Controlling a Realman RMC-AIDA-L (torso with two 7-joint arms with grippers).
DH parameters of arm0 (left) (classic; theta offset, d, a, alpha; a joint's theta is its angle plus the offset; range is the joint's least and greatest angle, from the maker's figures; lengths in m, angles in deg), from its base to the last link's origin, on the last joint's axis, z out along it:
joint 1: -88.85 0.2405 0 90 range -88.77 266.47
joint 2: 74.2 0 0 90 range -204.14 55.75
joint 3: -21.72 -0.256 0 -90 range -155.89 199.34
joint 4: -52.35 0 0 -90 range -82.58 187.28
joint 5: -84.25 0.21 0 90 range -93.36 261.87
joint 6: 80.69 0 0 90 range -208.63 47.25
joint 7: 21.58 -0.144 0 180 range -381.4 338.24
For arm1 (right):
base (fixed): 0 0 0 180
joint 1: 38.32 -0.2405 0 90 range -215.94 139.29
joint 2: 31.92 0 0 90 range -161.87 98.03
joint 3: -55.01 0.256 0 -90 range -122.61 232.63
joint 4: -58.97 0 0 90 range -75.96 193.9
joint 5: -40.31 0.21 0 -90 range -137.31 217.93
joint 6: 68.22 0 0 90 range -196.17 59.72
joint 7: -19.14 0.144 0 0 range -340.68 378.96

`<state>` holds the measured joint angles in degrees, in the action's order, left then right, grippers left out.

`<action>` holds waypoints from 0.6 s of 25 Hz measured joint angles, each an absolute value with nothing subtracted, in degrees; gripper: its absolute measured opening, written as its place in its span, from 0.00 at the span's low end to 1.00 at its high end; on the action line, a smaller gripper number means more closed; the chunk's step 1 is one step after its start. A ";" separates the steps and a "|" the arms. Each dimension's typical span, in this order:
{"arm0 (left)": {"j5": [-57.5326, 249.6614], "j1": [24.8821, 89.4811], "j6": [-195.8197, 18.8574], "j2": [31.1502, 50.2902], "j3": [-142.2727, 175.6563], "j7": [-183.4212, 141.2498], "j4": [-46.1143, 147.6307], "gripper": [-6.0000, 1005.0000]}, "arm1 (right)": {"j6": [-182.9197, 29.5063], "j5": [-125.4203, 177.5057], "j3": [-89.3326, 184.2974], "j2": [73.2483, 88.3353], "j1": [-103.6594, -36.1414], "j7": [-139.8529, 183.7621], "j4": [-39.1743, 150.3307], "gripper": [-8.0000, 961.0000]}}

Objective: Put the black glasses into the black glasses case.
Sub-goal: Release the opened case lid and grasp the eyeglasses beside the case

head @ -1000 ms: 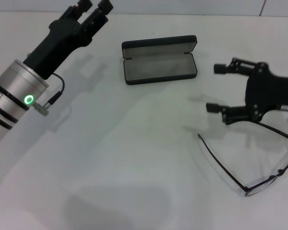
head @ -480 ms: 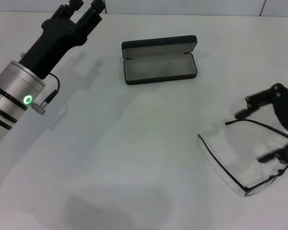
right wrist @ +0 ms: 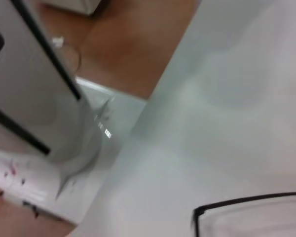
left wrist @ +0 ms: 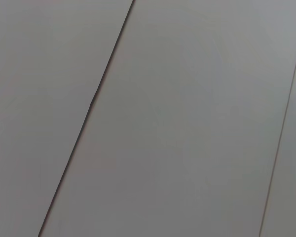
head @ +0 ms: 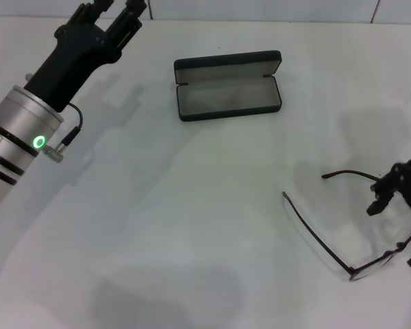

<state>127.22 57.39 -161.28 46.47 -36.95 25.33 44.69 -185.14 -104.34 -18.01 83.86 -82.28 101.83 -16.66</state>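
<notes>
Black glasses lying unfolded on white table, well apart from black glasses case and toward the right-arm side and the robot from it. Case open, grey lining up, nothing inside. Frame front farthest from the case; both temples running back toward it, so long axis points roughly caseward on a diagonal. One hinge corner also visible in right wrist view, against bare table. Right gripper low at the glasses, over the temple farther from the case's left-arm end, near the frame front; clearly the nearer arm. Fingers spread, straddling rather than pinching; nothing held, contact with the frame not determinable. Left gripper raised well off to the case's left-arm side, fingers parted with a wide gap, empty; left wrist view shows only blank panelling. Judgement: pick falls to the right arm, closing across a thin temple or bridge, then carry along the diagonal to the case with the frame turned parallel to the case's long side. Risk: thin wire slipping between the pads.
</notes>
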 joint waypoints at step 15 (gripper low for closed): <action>126.69 56.85 -160.38 46.48 -37.09 23.87 45.85 0.67 | -176.45 -107.73 -33.20 83.98 -79.55 104.65 -15.83 0.87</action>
<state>126.69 56.85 -160.38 46.48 -37.09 23.87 45.85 -176.45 -107.73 -33.20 83.98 -79.55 104.65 -15.83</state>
